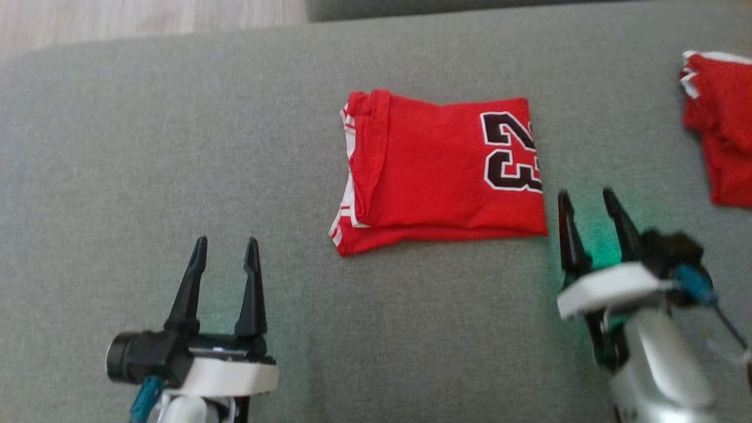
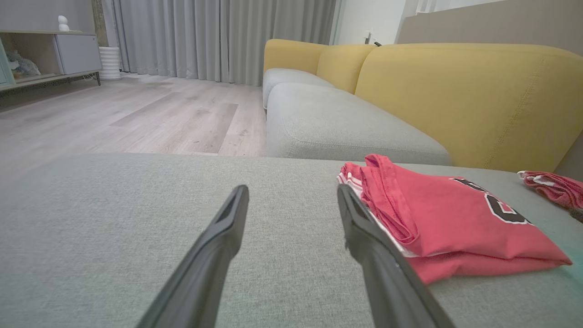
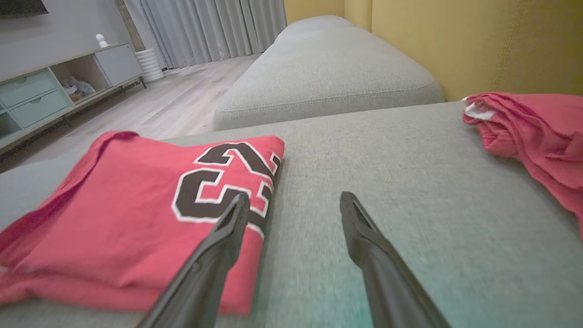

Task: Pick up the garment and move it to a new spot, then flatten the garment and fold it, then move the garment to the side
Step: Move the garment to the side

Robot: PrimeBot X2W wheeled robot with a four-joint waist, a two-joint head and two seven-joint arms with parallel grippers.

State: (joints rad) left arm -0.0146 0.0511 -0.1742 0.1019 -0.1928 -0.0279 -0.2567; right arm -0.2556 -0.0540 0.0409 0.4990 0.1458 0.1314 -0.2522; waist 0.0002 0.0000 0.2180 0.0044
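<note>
Reads "23" in black block numerals [image 1: 510,151] edged white, at the right end of the folded red jersey garment [image 1: 440,170]. Lies as a flat, soft rectangle of smooth knit, white-striped trim along its left edge, at the middle of the grey woven-fabric sofa cushion [image 1: 147,147]. Holds nothing in the left hand [image 1: 226,241]: long dark tapered fingers spread wide over bare cushion, near the garment's lower left corner but apart from it. Holds nothing in the right hand [image 1: 586,194] either, fingers likewise wide apart, just beside the lower right corner. Shows a crumpled red cloth [image 1: 719,129] with white trim at the cushion's far right, well apart. Beyond: mustard-yellow upholstered sofa back [image 2: 455,91], pale wooden plank floor [image 2: 136,114], grey pleated curtains [image 2: 218,36].
</note>
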